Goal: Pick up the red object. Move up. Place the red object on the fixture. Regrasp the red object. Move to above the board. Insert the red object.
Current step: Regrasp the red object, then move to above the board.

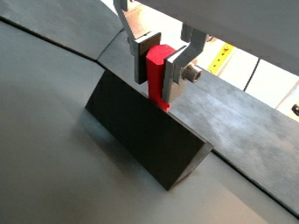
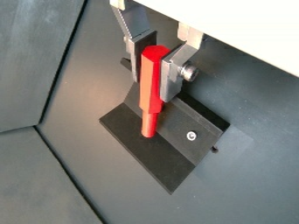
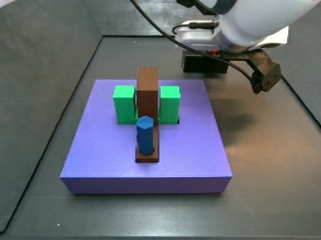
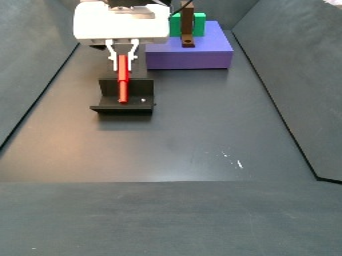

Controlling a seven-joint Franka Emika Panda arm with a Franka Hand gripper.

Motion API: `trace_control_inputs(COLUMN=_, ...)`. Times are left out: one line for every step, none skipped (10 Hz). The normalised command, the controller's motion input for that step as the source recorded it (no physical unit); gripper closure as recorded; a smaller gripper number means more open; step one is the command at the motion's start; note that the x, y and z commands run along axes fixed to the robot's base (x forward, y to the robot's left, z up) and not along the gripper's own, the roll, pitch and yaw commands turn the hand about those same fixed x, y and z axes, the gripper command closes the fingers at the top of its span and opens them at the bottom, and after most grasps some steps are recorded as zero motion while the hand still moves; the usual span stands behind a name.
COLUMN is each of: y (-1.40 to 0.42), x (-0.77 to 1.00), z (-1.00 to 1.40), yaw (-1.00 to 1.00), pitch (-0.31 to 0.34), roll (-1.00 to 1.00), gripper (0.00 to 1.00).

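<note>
Two silver fingers (image 2: 173, 72) of my gripper (image 2: 155, 59) are clamping the red object (image 2: 151, 92) at a slant over the fixture (image 2: 163, 144); releasing off-centre risks toppling it.

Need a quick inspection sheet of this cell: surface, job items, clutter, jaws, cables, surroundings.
Surface: dark grey floor, faint scuff marks.
Red peg: tilted, lower end on the fixture.
Board: purple, away from the fixture; carries green blocks, brown bar, blue peg.
Clutter: nothing seen.
Gripper: above the fixture, jaws closed on the red peg's upper part.
Cables: dark cable behind the arm in a side view.
Surroundings: dark enclosure walls.
</note>
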Motion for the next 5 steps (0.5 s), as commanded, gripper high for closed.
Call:
trace_control_inputs(y=0.00, x=0.00, z=0.00, yaw=0.00, pitch=0.000, roll=0.00, gripper=1.00)
trace_control_inputs(y=0.00, x=0.00, z=0.00, yaw=0.00, pitch=0.000, roll=0.00, gripper=1.00)
trace_control_inputs(y=0.00, x=0.00, z=0.00, yaw=0.00, pitch=0.000, roll=0.00, gripper=1.00)
trace_control_inputs(y=0.00, x=0.00, z=1.40, yaw=0.00, pitch=0.000, roll=0.00, gripper=1.00)
trace_control_inputs(y=-0.01, x=-0.03, z=1.40, yaw=0.07, pitch=0.017, roll=-0.01, gripper=1.00)
